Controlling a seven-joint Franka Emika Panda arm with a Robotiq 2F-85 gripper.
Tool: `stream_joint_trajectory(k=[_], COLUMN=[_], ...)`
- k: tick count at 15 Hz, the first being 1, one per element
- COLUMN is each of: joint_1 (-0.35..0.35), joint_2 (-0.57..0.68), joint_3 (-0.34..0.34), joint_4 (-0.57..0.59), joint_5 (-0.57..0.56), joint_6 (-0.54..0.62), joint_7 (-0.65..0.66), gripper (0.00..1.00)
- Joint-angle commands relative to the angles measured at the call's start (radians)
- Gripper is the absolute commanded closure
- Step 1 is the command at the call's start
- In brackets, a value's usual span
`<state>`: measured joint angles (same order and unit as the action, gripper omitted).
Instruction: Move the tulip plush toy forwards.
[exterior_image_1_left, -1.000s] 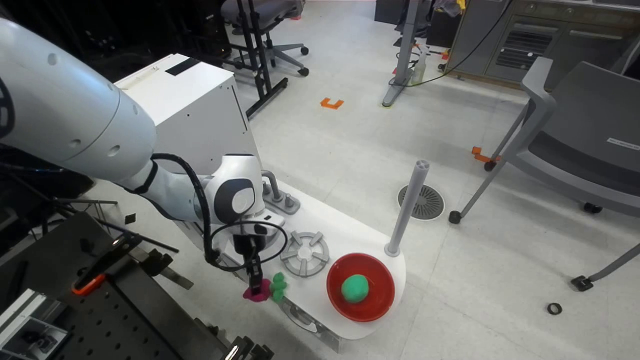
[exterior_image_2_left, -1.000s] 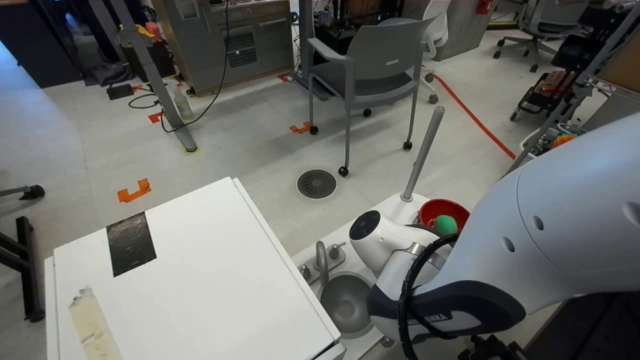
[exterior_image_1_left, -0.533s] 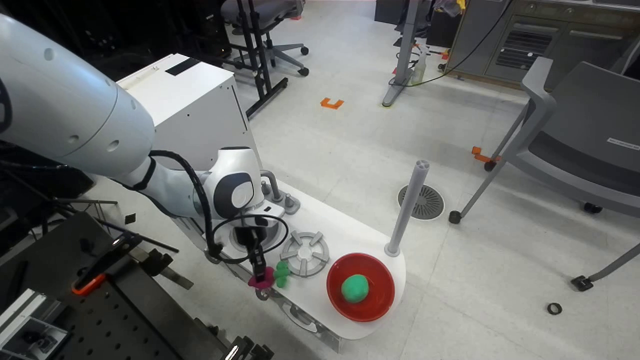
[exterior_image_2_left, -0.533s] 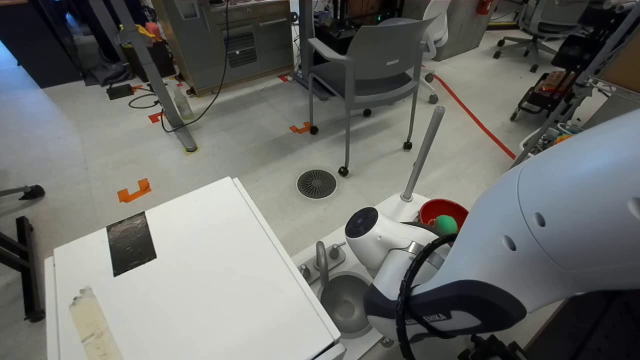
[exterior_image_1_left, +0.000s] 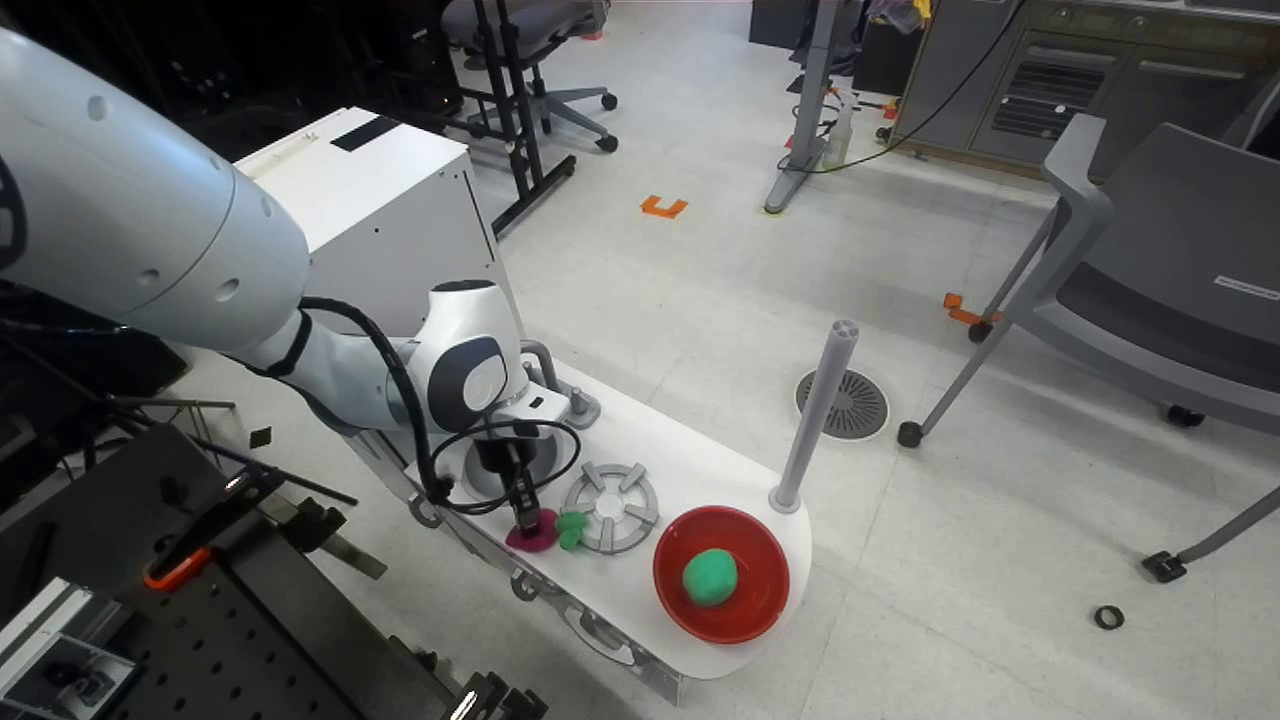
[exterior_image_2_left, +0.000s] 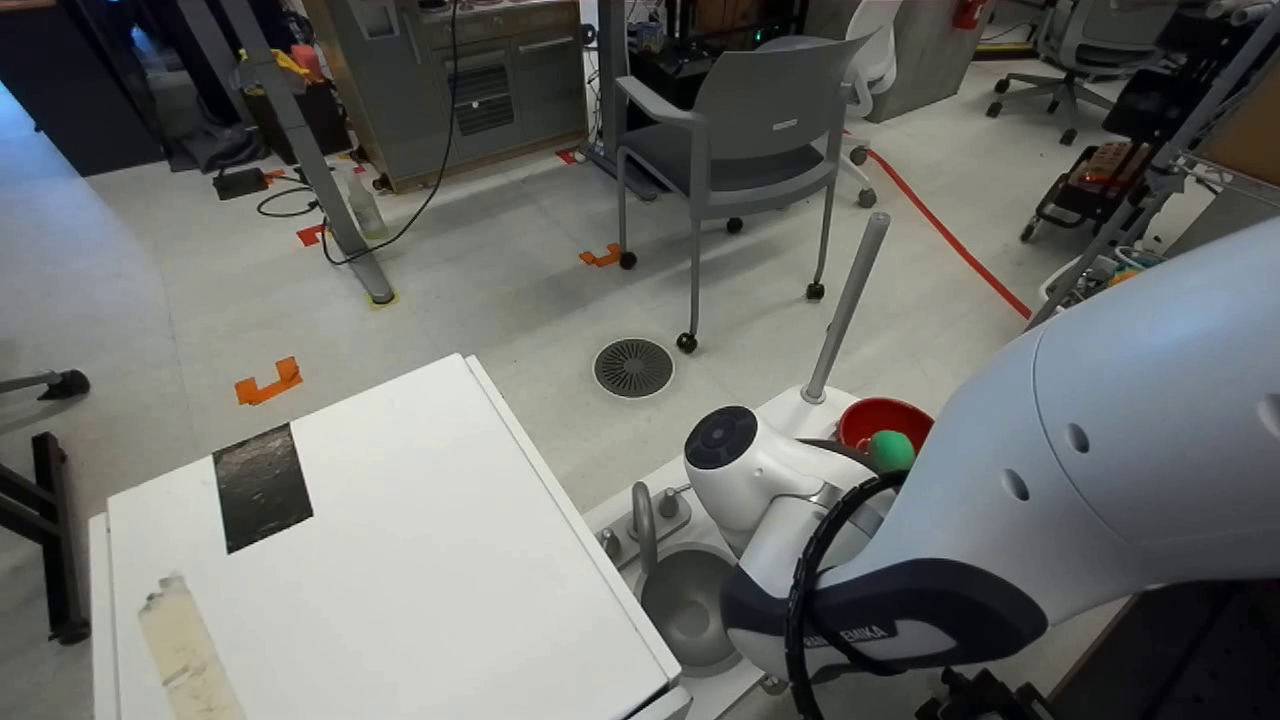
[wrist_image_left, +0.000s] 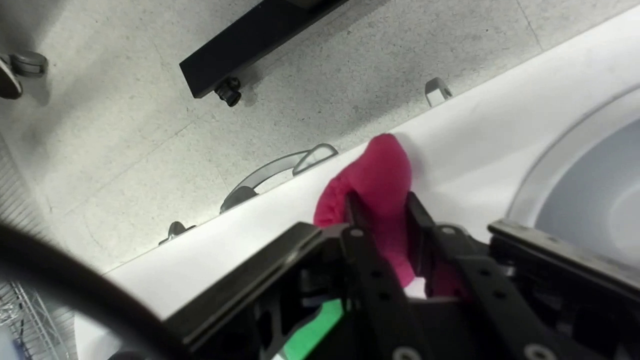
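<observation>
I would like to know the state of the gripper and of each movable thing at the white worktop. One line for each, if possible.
Tulip: its pink head between the jaws; lifted or resting, I cannot tell
Gripper: opening around that head
Bowl: upright
Ball: lying inside the bowl

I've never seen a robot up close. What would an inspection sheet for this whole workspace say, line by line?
Surface: white counter with a grey sink set into it.
Job's things: tulip plush toy, pink and green, near the counter's edge; whether it touches the counter, I cannot tell.
Clutter: red bowl with a green ball inside.
Grippers: one gripper, its jaws opening around the toy's pink part.
Cables: black cable curving along the robot arm.
Surroundings: white cabinet beside the counter; grey chair and round floor drain beyond it, in both exterior views.
</observation>
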<state>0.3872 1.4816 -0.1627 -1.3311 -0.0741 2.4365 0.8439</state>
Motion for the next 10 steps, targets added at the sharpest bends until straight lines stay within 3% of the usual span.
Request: stream_joint_trajectory(k=[1, 5, 7, 10], joint_1=[-0.016, -0.025, -0.040, -0.055], joint_2=[0.002, -0.059, -0.122, -0.232], joint_3=[0.017, 0.019, 0.038, 0.051], joint_4=[0.007, -0.030, -0.082, -0.196], joint_5=[-0.004, 0.013, 0.017, 0.019], joint_6=[0.040, 0.012, -0.072, -0.181], joint_7=[-0.005, -0.025, -0.067, -0.113], gripper=[0.48, 0.18, 0.05, 0.00])
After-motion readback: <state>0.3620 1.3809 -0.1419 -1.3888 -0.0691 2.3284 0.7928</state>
